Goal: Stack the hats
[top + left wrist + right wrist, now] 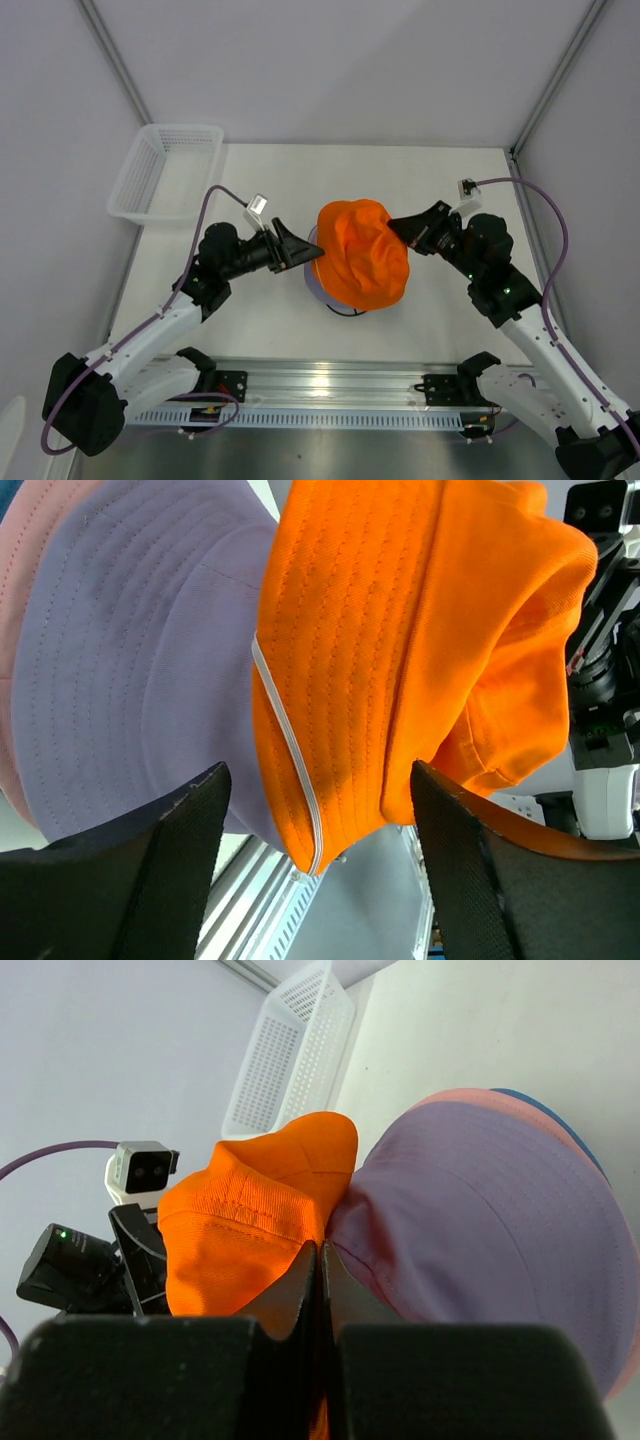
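The orange hat (360, 255) lies crumpled on top of the pile at the table's middle. Under it are the lavender hat (480, 1230), the pink hat (470, 1095) and a sliver of the blue hat (530, 1100). My right gripper (400, 228) is shut on the orange hat's right edge (240, 1230). My left gripper (305, 245) is open at the pile's left side. In the left wrist view the orange brim (400, 630) hangs between its fingers (180, 860) without touching them, with the lavender hat (130, 660) beside it.
A white mesh basket (165, 170) stands at the table's back left corner and also shows in the right wrist view (290, 1050). A thin black wire (345, 312) shows under the pile's near edge. A metal rail (330, 380) runs along the near edge.
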